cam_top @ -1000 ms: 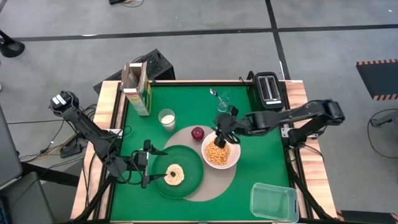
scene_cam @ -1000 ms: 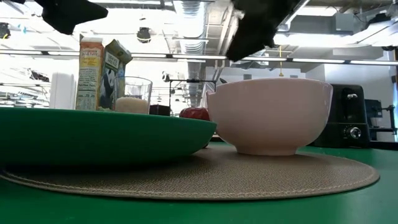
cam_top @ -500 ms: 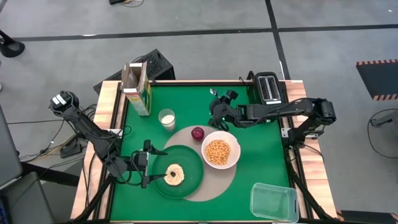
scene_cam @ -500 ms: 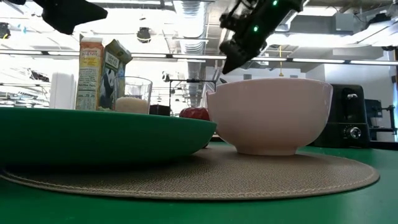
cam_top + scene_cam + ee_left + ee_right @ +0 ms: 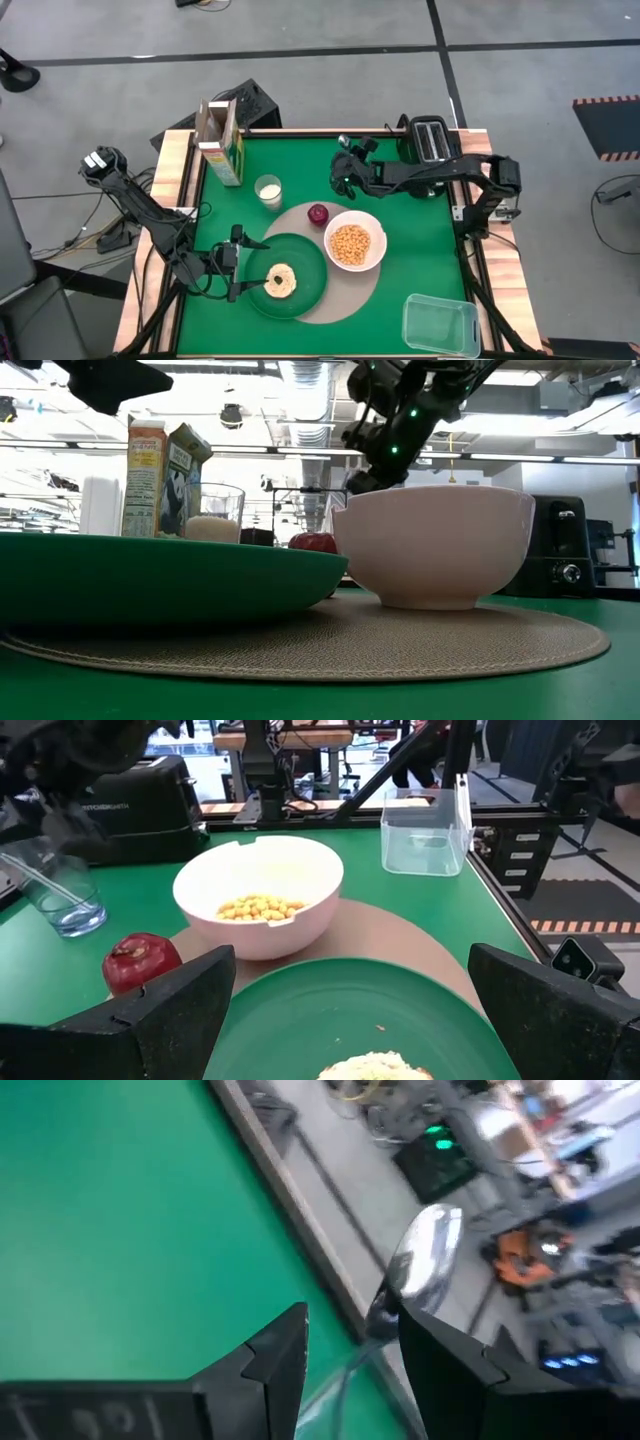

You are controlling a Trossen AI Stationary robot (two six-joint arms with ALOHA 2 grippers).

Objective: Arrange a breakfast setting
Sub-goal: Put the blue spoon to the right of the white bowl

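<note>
While the left gripper (image 5: pixel 243 263) waits open at the plate's (image 5: pixel 310 285) edge, the right gripper (image 5: pixel 345 170) hovers spread over the glass (image 5: pixel 62 900). The spoon (image 5: pixel 422 1265) stands in that glass, right beyond its fingers; the bowl (image 5: pixel 355 241) lies nearer the front.

No text legible on cereal box (image 5: pixel 160 475)

Robotics lab, not a kitchen; green-topped test table (image 5: pixel 420 250) on a wood frame over grey taped concrete floor (image 5: pixel 300 60); exposed ceiling ducts (image 5: pixel 310 390) and racks behind; loose cables (image 5: pixel 95 235) beside the rig.
</note>
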